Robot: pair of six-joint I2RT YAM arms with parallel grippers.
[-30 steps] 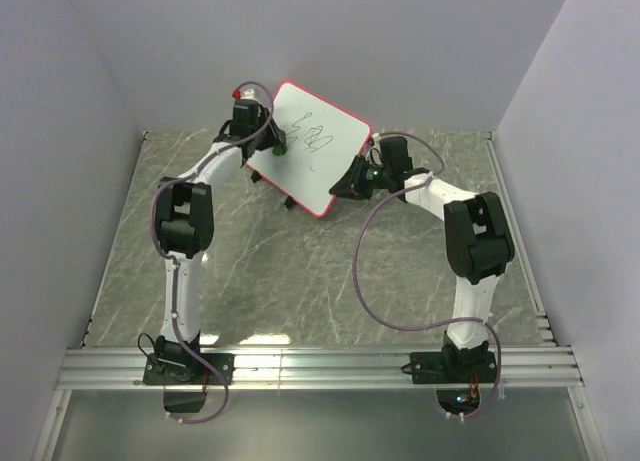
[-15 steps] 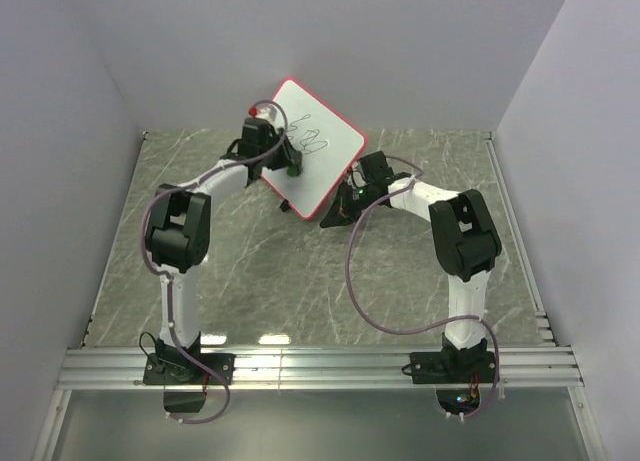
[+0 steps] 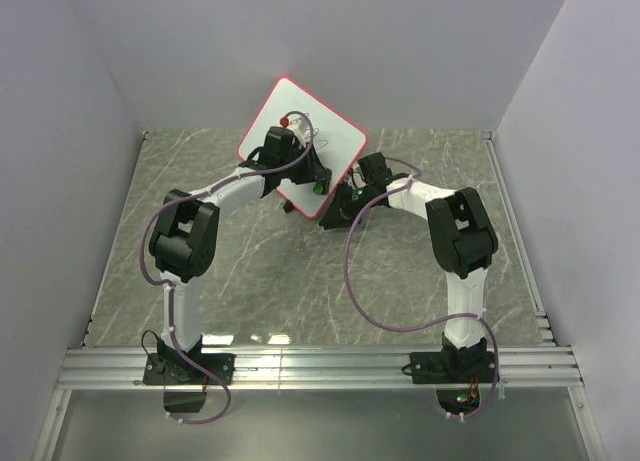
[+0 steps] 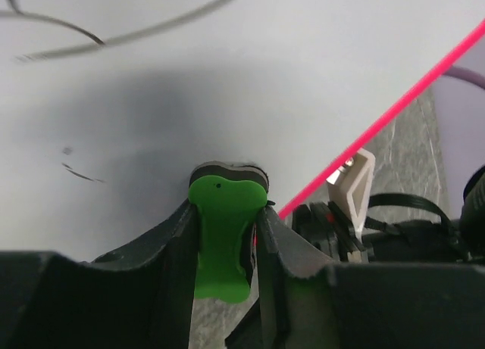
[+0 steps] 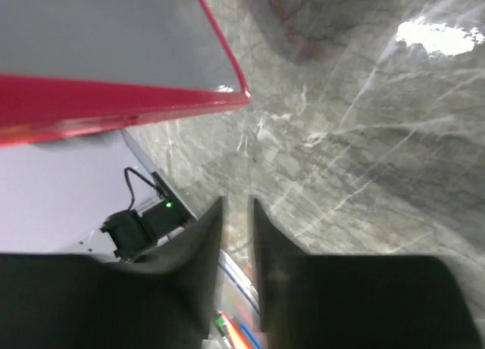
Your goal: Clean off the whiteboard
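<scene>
Green eraser (image 4: 220, 250) clamped in left gripper (image 4: 225, 214), pressed on whiteboard (image 3: 330, 127) to wipe; pen marks (image 4: 151, 29) uncleared. Whiteboard tilted up at bench (image 3: 260, 266) back. Right gripper (image 5: 236, 213) near its lower edge, fingers almost together, empty; probably bracing it.

Whiteboard (image 3: 335, 126) smooth white w/ glossy red frame, eraser (image 4: 221, 235) matt green plastic, table (image 3: 270, 271) marble-look w/ sheen
</scene>
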